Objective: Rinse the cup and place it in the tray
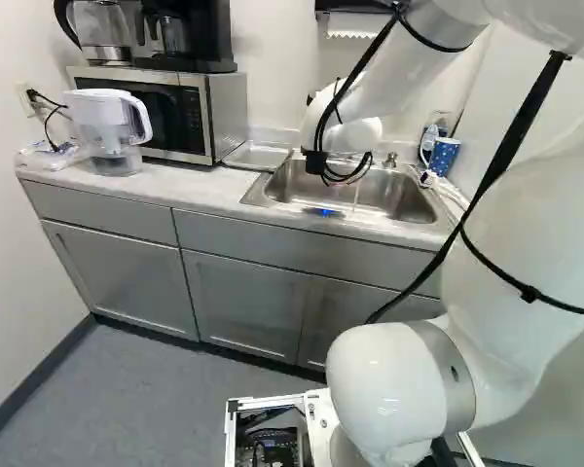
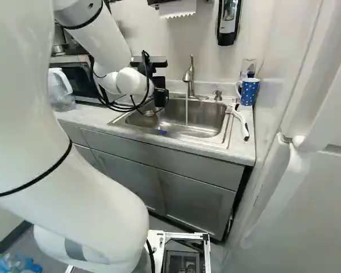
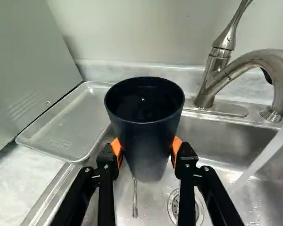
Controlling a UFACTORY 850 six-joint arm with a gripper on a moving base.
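At the left end of the sink in the right base view is the black gripper (image 2: 160, 91), its fingertips not clear there. In the wrist view the gripper (image 3: 146, 149) is shut on the dark blue cup (image 3: 144, 136), one orange pad on each side. The cup stands upright above the sink (image 3: 236, 162), its mouth open and the inside dark. Beside the sink, against the microwave, lies the metal tray (image 3: 61, 129) on the counter. Water runs from the faucet (image 3: 254, 61) into the basin, to one side of the cup and apart from it.
A piece of cutlery (image 3: 135, 200) lies in the sink near the drain. A dotted mug (image 2: 249, 92) and a white brush (image 2: 242, 124) are on the counter at the sink's right. The microwave (image 1: 165, 112) and a water pitcher (image 1: 107, 131) stand farther left.
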